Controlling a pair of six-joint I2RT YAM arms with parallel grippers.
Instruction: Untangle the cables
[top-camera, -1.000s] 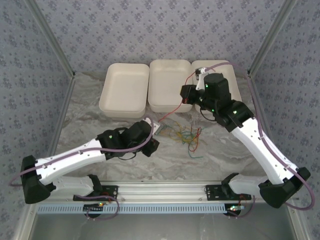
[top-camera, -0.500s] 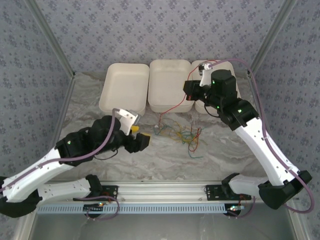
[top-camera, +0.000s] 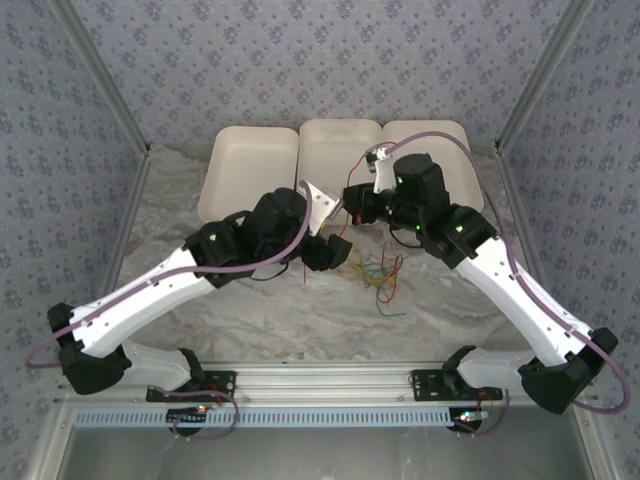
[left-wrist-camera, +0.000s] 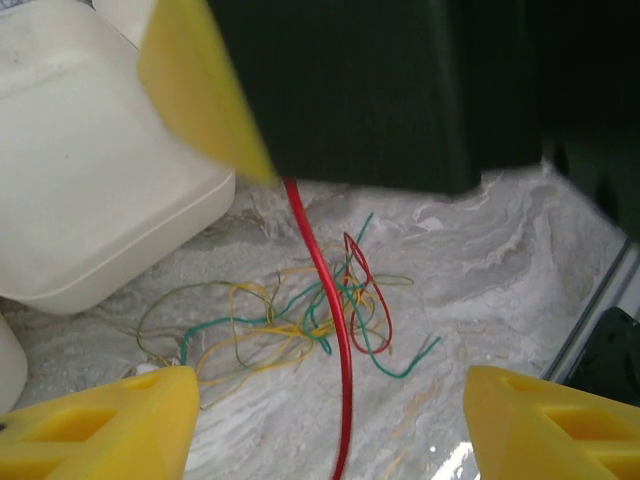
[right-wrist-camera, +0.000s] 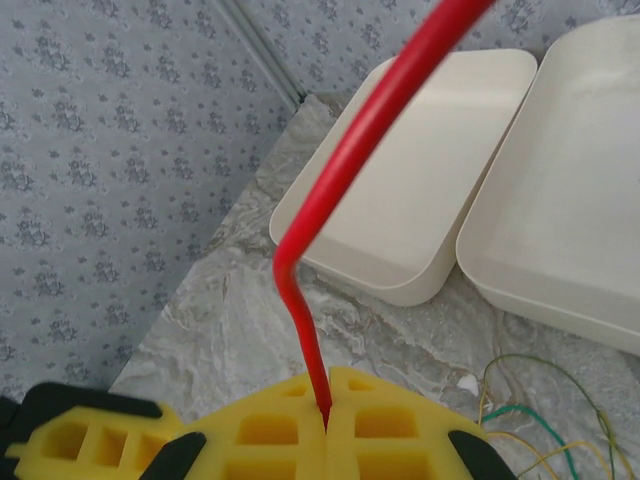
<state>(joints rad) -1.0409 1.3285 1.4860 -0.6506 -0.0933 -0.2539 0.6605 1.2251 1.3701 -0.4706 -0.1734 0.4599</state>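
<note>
While the right gripper (right-wrist-camera: 327, 412) clamps tight on 1 red cable (right-wrist-camera: 372, 128), raised over the desk (top-camera: 270, 320), the left gripper (left-wrist-camera: 330, 425) hangs open astride that strand, both arms bent inward, wrists close. Other cables (left-wrist-camera: 280, 325) lie tangled near the trays (top-camera: 212, 200). Likely next: clamp lower down, then pull it free.

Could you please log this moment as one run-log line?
right gripper: shut on red cable | left gripper: open around it | other cables: tangled on table
</note>
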